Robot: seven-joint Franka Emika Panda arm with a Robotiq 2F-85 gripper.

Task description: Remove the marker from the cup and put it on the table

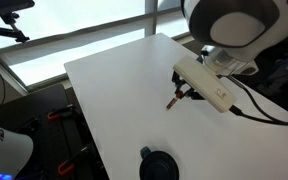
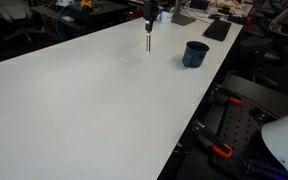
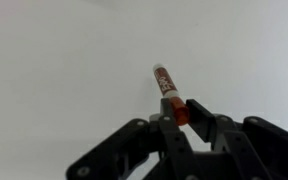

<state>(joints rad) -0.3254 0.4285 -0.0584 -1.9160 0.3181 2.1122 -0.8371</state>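
While my claw (image 3: 180, 114) pinches the marker (image 3: 165, 82), label reading EXPO, I log the cup (image 2: 195, 53) by the table (image 2: 74, 110) edge, well apart.

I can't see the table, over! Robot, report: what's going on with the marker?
Hand shut on marker. Marker out of cup, hanging tip-down over table, not laid down yet. Cup off to the side, nothing in the way.

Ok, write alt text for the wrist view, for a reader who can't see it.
A black gripper, coming in from the bottom edge, is clamped on the lower end of a short red-orange marker. The marker's free end points up and away from the camera, over a plain white table that fills the rest of the picture.
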